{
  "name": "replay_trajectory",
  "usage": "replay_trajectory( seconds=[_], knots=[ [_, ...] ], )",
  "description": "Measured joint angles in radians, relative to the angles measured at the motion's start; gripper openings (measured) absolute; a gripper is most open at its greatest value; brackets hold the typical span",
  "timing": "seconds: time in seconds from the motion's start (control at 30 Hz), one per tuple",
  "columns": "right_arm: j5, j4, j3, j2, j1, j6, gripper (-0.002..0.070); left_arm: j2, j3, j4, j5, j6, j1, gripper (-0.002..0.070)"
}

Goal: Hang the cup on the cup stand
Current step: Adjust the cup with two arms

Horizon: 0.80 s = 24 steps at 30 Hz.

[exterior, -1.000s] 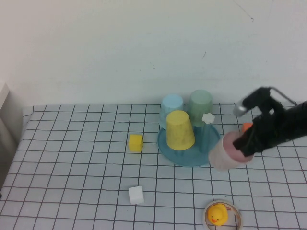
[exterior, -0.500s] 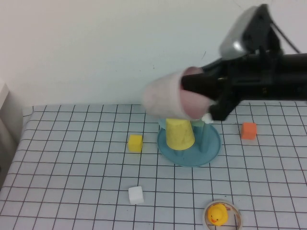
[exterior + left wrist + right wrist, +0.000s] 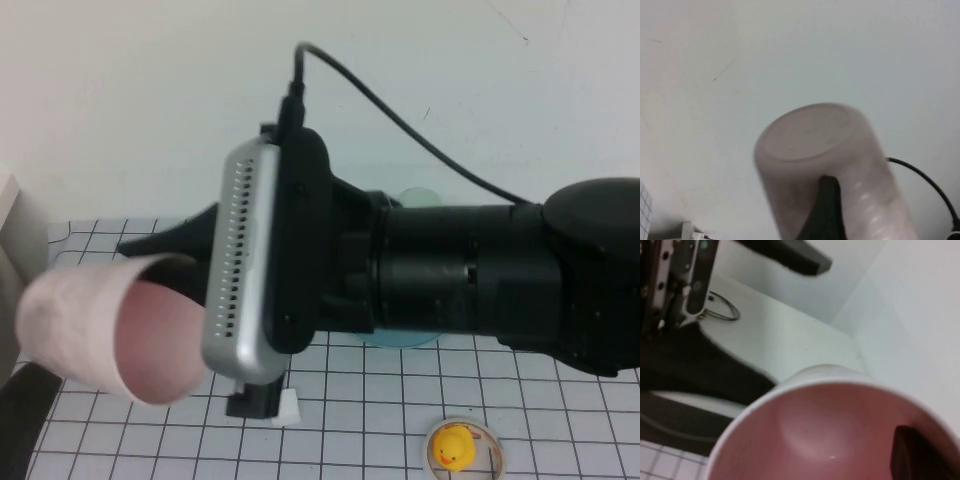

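Observation:
The pale pink cup (image 3: 95,325) lies on its side in the air at the left of the high view, mouth toward the camera. My right gripper (image 3: 160,272) is shut on its rim, with one finger (image 3: 914,457) inside the cup and one outside. In the left wrist view the cup (image 3: 810,145) shows bottom-first. My left gripper (image 3: 875,222) is open beside it, one dark finger (image 3: 826,210) against the cup's wall. Of the teal cup stand (image 3: 400,342) only a sliver shows under the right arm.
My right arm (image 3: 450,285) and its wrist camera (image 3: 250,260) fill the middle of the high view and hide most of the table. A white cube (image 3: 288,405) and a ring dish with a yellow duck (image 3: 455,447) sit near the front edge.
The right arm has carried the cup from beside the stand up and across to the left, close to the high camera. It now hides the stand and the cups on it.

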Motion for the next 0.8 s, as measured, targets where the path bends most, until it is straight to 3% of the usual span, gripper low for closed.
replay_trajectory(
  seconds=[0.33,0.8],
  knots=[
    [0.055,0.012,-0.064,0.0,0.027,-0.06,0.0022,0.0,0.0,0.0,-0.028,-0.058,0.0,0.0567],
    [0.187,0.029,-0.079,0.076,0.027,-0.138,0.0022,0.0,0.007,0.003,-0.087,-0.014,0.0,0.057]
  ],
)
